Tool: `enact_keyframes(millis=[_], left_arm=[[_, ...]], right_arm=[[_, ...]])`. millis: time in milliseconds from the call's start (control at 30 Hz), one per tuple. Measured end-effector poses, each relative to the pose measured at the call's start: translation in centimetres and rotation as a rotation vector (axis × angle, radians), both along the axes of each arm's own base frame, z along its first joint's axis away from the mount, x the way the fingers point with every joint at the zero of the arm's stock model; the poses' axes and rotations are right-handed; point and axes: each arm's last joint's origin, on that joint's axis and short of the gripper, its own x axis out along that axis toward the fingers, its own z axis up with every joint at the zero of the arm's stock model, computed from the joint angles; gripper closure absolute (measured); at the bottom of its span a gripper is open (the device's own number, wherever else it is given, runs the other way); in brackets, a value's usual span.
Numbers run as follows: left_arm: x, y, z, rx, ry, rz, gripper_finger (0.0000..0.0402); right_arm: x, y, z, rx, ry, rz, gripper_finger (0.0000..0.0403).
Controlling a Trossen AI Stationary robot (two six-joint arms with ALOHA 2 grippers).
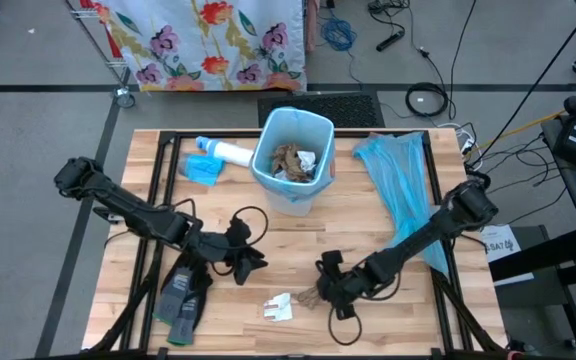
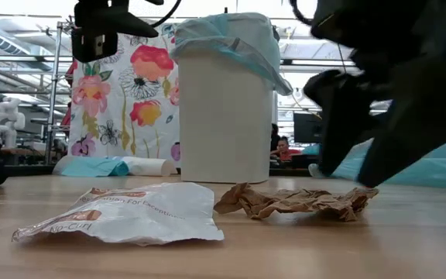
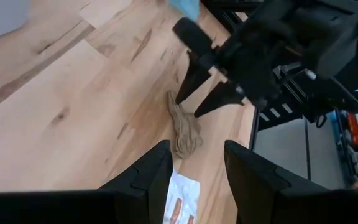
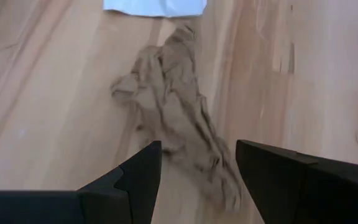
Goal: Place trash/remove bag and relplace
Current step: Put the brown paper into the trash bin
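Observation:
A crumpled brown paper wad (image 1: 308,296) and a white wrapper (image 1: 280,307) lie flat on the wooden table near its front edge. A white bin (image 1: 293,160) lined with a blue bag stands at the far middle, with more trash (image 1: 293,162) inside. My right gripper (image 4: 197,168) is open, slanting down low over the wad's right end (image 2: 355,198), one finger on either side of it. My left gripper (image 3: 194,171) is open with nothing between its fingers. It hangs above the table left of the wad, pointing toward the wad (image 3: 184,130) and my right gripper (image 3: 201,93). My right gripper's open fingers (image 4: 135,180) stand on either side of the brown wad's right end (image 4: 213,168), coming down at a slant from the table's right. I cannot tell whether they touch it. The wad lies flat on the table.
A spare blue bag (image 1: 398,190) lies spread at the right. A white tube bottle (image 1: 230,152) and a blue packet (image 1: 200,168) lie left of the bin. Dark grey gloves (image 1: 183,295) lie at the near left. Bare wood shows between bin and wad.

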Motion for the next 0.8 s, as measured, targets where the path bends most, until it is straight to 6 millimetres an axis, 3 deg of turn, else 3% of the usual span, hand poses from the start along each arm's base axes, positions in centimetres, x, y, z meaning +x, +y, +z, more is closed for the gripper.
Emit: enact_keyframes(millis=[100,200,433,567,800], left_arm=[[-0.2,-0.4,0.0,0.006,-0.003,0.0,0.0252],[-0.3,-0.5,0.0,0.017,-0.008,0.01,0.0252],[-0.2,-0.3,0.0,0.034,-0.015,0.039,0.0252],[0.0,-0.1,-0.2,0.044,-0.009,0.044,0.0252],[0.6,0.2,-1.1,0.085,0.026,0.052,0.0252]], right_arm=[[0.8,-0.2,-1.0,0.02,-0.002,0.016,0.0207],[1.4,-0.7,-2.0,0.105,0.039,-0.057,0.0234],[1.2,-1.0,-1.9,0.214,0.115,-0.166,0.0388],[-0.1,-1.6,0.5,0.236,0.154,-0.206,0.0394],[-3.4,-3.8,8.1,0.318,0.071,-0.294,0.0401]])
